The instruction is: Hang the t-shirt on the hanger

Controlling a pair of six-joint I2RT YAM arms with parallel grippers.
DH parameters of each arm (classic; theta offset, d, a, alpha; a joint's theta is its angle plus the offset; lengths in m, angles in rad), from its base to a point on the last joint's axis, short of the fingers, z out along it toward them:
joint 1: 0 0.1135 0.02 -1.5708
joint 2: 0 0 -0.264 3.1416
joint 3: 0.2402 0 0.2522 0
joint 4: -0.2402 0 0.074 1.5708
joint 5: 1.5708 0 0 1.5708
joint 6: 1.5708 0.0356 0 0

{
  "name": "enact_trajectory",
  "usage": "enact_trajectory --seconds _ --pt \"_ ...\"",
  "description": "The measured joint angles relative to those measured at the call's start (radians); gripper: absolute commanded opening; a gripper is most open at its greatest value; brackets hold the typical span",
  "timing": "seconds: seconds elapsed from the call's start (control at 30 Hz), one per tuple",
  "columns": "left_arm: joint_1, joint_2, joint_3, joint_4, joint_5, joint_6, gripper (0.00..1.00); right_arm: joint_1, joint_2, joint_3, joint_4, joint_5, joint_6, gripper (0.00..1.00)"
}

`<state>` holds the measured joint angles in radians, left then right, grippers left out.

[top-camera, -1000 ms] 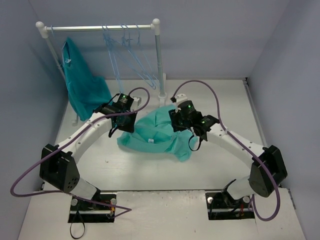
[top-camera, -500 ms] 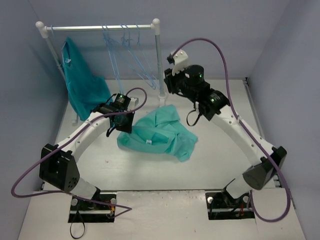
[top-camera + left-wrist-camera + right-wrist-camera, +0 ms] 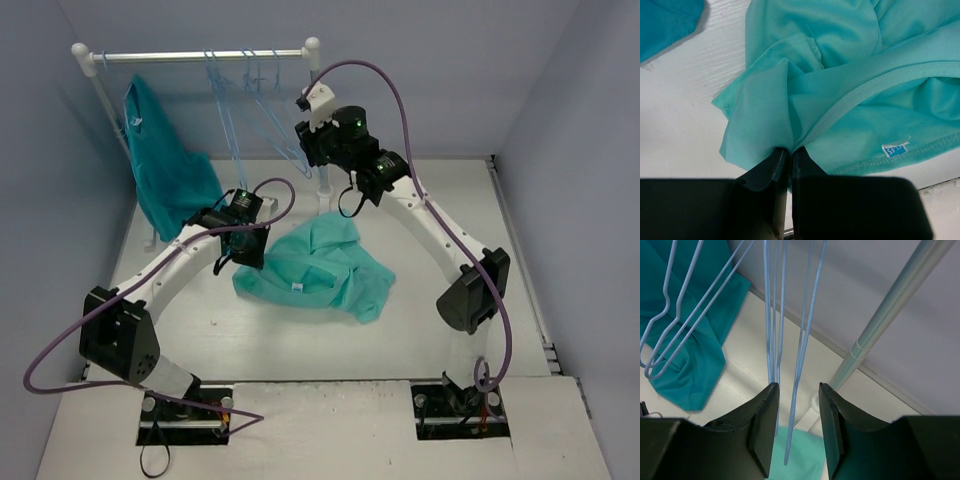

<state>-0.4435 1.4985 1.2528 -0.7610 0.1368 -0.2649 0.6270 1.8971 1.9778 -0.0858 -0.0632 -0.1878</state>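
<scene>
The mint-teal t-shirt (image 3: 318, 270) lies crumpled on the table; its white tag (image 3: 895, 149) shows by the neck hem. My left gripper (image 3: 243, 247) is at its left edge, shut on a fold of the t-shirt (image 3: 840, 75), with the fingertips (image 3: 775, 156) pinching cloth. Several pale-blue hangers (image 3: 255, 110) hang on the rail. My right gripper (image 3: 306, 150) is raised at their lower ends. It is open in the right wrist view (image 3: 796, 390). One hanger wire (image 3: 805, 340) runs down between the jaws, untouched. The t-shirt (image 3: 800, 455) shows below.
The white-and-metal rail (image 3: 200, 55) stands at the back left, its right post (image 3: 880, 325) just right of my right gripper. A darker turquoise garment (image 3: 165, 175) hangs at the rail's left end and also shows in the left wrist view (image 3: 665, 20). Blue walls enclose the table.
My right arm has risen off the t-shirt and swung back and left to the hangers. The t-shirt stayed on the table. My left gripper has kept its hold and place.
</scene>
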Motion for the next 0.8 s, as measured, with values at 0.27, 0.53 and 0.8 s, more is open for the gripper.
enact_trajectory --seconds 0.27,0.53,0.8 --pt "0.0 0.006 -0.003 -0.003 -0.002 0.0 0.0 -0.013 0.063 0.054 0.019 -0.023 0.007 0.3" --pt "0.0 0.007 -0.003 -0.006 -0.003 0.0 0.0 -0.033 0.143 0.072 0.036 -0.05 0.037 0.27" --pt "0.0 0.007 -0.003 -0.008 -0.003 0.0 0.0 -0.043 0.169 0.072 0.038 -0.064 0.062 0.09"
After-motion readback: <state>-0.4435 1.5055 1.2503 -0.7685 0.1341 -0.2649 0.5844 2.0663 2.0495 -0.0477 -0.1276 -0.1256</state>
